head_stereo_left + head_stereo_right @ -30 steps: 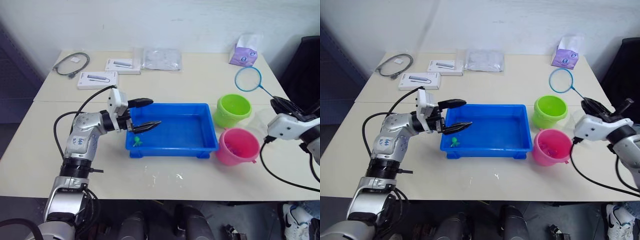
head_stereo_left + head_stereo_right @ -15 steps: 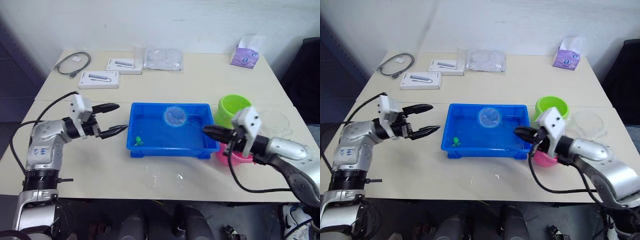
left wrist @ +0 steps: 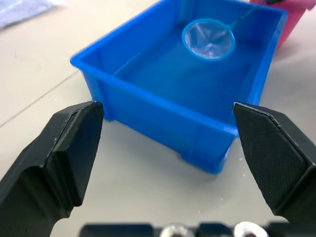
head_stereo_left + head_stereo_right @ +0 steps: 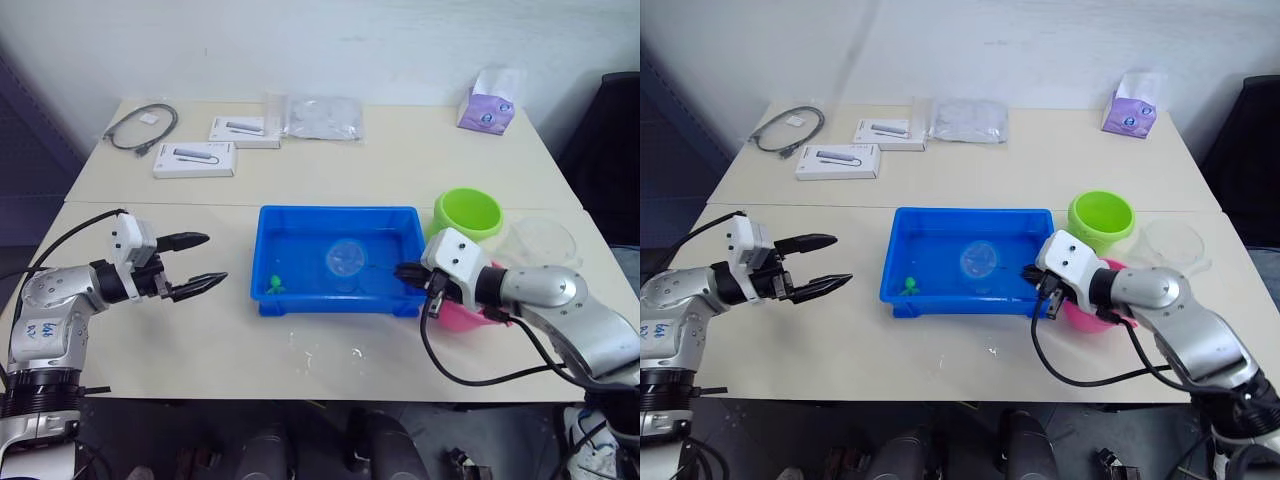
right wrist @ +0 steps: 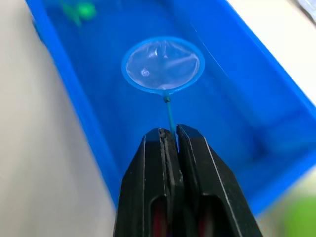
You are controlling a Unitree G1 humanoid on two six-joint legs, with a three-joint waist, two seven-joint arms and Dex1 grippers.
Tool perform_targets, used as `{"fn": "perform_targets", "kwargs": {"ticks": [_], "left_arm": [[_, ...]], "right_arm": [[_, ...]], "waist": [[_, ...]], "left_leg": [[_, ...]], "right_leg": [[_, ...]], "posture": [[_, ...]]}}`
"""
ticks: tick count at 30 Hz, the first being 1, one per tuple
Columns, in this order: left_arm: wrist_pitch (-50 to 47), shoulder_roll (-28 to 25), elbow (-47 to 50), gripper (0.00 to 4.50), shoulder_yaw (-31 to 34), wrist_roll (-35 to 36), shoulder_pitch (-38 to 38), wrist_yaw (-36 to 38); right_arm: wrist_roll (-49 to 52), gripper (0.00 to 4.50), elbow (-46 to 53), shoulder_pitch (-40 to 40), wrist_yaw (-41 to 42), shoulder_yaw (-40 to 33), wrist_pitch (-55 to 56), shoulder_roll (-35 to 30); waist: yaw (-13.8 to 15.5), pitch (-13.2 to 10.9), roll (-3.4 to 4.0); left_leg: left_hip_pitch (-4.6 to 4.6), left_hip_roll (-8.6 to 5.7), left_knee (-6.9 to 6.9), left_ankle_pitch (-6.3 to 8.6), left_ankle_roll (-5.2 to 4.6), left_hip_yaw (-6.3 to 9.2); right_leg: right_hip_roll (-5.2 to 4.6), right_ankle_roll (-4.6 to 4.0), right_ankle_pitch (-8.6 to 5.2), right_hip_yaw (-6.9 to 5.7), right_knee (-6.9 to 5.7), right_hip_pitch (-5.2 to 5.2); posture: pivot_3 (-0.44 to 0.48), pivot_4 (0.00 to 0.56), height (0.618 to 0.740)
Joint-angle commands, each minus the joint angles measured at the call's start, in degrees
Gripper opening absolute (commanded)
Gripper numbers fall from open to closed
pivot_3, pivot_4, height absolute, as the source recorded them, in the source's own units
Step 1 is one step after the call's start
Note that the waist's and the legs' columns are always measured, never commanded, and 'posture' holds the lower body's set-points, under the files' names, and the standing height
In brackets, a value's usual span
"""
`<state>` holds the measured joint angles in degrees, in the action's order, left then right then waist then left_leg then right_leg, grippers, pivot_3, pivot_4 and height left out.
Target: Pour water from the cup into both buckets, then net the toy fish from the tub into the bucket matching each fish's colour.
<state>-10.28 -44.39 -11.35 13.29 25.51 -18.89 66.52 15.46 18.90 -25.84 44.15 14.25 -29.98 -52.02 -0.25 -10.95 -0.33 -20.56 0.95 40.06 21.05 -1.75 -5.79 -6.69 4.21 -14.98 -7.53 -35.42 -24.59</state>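
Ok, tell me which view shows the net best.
The right wrist view: the net sits centred over the tub, its handle pinched by the right gripper. The left wrist view shows its hoop from farther off; the eye views show it small.

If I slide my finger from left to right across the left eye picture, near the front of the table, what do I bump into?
Left end effector → green toy fish → net → right end effector → pink bucket.

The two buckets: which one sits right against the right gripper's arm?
The pink bucket, tucked behind the right arm beside the tub's end. The lime green bucket stands further back, clear of the arm.
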Motion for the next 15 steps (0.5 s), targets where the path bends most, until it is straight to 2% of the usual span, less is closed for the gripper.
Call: {"fn": "perform_targets", "kwargs": {"ticks": [1,10,15], "left_arm": [[-0.4,-2.4,1.3,4.49,-0.6,-0.1,-0.1,2.5],[-4.2,-6.3,5.4,4.49,-6.2,-2.3,-4.9,5.4],[-8.5,-7.2,8.1,4.49,-9.2,-3.4,-8.5,4.3]], "right_arm": [[-5.8,0.00,-2.3,-5.2,5.4,5.7,2.0,0.9],[-13.7,0.00,-10.5,-17.2,14.3,15.3,-0.1,8.6],[-14.5,0.00,-13.9,-21.4,16.0,16.5,-2.5,14.8]], "waist": [[-0.1,0.0,0.00],[0.1,0.0,0.00],[0.0,0.0,0.00]], "left_leg": [[0.01,0.04,0.00,0.01,0.02,-0.02],[-0.09,0.00,0.05,0.01,0.03,-0.04],[-0.13,-0.05,0.04,0.01,0.02,-0.01]], "right_leg": [[0.02,-0.02,-0.01,0.00,-0.02,-0.02],[0.07,-0.05,-0.03,-0.05,-0.10,-0.11],[0.12,-0.05,-0.03,-0.08,-0.08,-0.11]], "posture": [[0.000,0.150,0.740],[0.000,0.150,0.740],[0.000,0.150,0.740]]}}
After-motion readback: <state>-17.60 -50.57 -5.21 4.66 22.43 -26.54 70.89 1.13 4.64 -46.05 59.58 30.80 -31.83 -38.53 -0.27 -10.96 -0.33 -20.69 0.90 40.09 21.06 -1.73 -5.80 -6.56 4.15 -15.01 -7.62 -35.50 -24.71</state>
